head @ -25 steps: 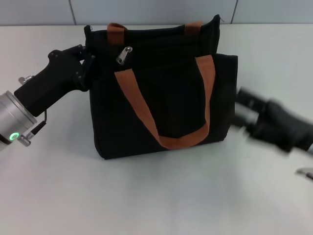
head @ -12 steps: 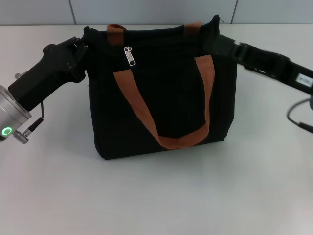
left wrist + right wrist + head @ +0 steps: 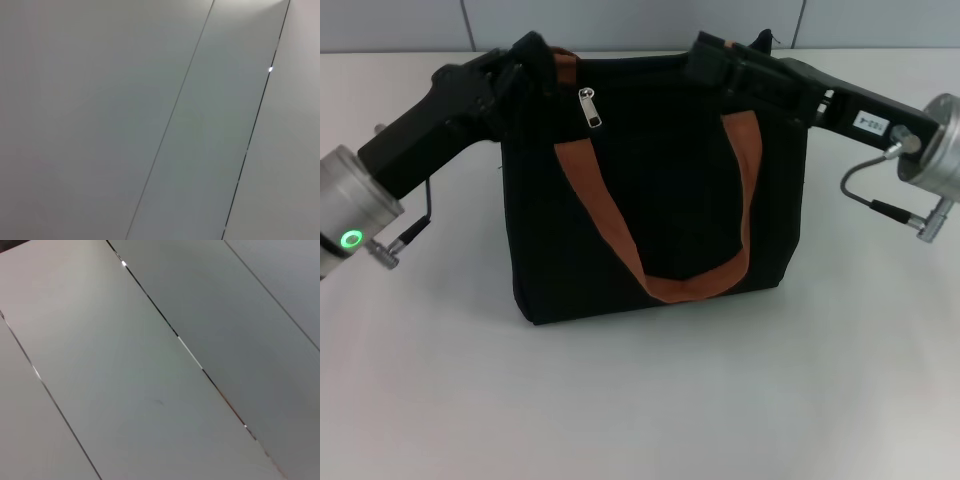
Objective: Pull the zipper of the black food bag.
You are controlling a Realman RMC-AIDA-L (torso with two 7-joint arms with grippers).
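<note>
The black food bag (image 3: 660, 200) stands upright on the white table, with two rust-orange handles (image 3: 610, 215). The zipper pull (image 3: 589, 108), small and silver, hangs near the bag's top left on the front. My left gripper (image 3: 525, 60) is at the bag's top left corner, close to the zipper. My right gripper (image 3: 705, 55) is at the bag's top edge, right of centre, by the far handle. Both wrist views show only grey wall panels.
A white table (image 3: 640, 400) lies under the bag, with a grey panelled wall (image 3: 640, 20) behind. Both arms reach in over the table from the left and right sides.
My right arm has moved in from the table's right side to the bag's top edge. My left gripper has risen a little along the top left corner. The zipper pull now hangs straight.
</note>
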